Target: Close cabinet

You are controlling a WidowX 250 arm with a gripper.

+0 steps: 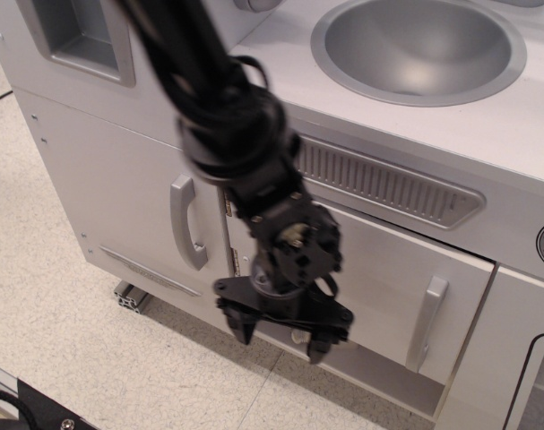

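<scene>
The cabinet's wide white door (pixel 379 287) sits flush in its frame under the sink counter, with its vertical grey bar handle (pixel 427 322) at its right side. Its inside shelves are hidden. My black gripper (pixel 280 340) hangs in front of the door's lower left corner, near the hinge side, a little off the door. Its two fingers (pixel 243 328) are spread apart and hold nothing. My arm (pixel 227 134) covers the door's upper left part and hinges.
A taller white door with a curved grey handle (pixel 186 233) stands to the left. A round metal sink (pixel 419 45) is set in the counter above, with a grey vent strip (pixel 388 184) below it. A windowed door (pixel 536 385) is at the right. Speckled floor lies in front.
</scene>
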